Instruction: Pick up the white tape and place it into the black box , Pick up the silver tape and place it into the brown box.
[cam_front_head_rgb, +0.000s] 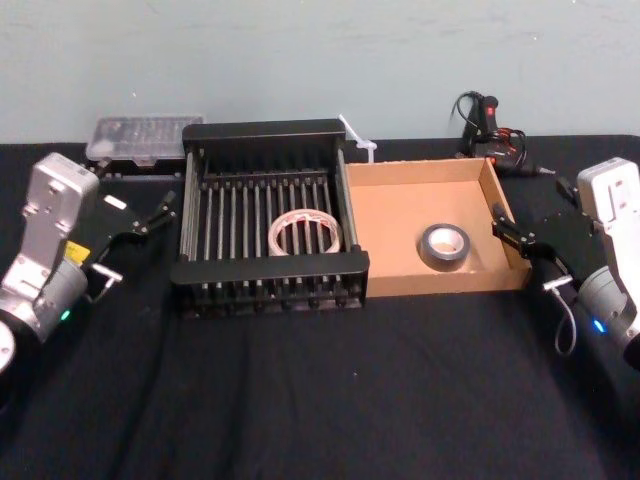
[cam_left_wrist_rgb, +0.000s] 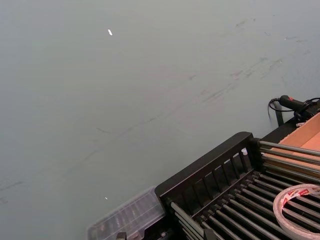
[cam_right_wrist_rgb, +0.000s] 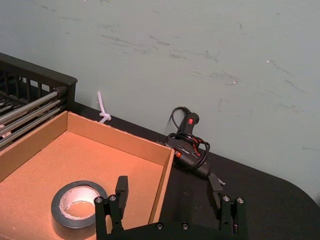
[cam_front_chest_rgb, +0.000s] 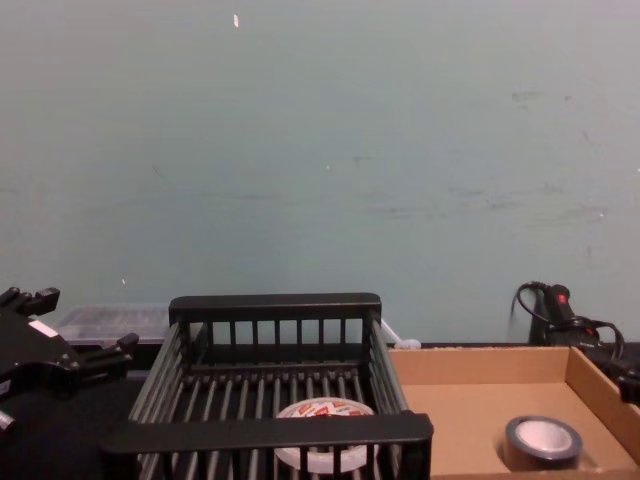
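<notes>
White tape (cam_front_head_rgb: 304, 233) lies flat, hole up, on the bars in the near right part of the black box (cam_front_head_rgb: 270, 268). Silver tape (cam_front_head_rgb: 444, 246) lies the same way on the floor of the brown box (cam_front_head_rgb: 400, 215), towards its near wall. My left gripper (cam_front_head_rgb: 140, 237) hangs just left of the black box and my right gripper (cam_right_wrist_rgb: 168, 186) at the brown box's right wall. Both have their fingers spread and empty, and each roll lies inward of its own arm. I judge both placements done, so no move is left to make; a clear case (cam_front_head_rgb: 140, 140) and a black corded tool (cam_front_head_rgb: 490, 125) sit farther off.
</notes>
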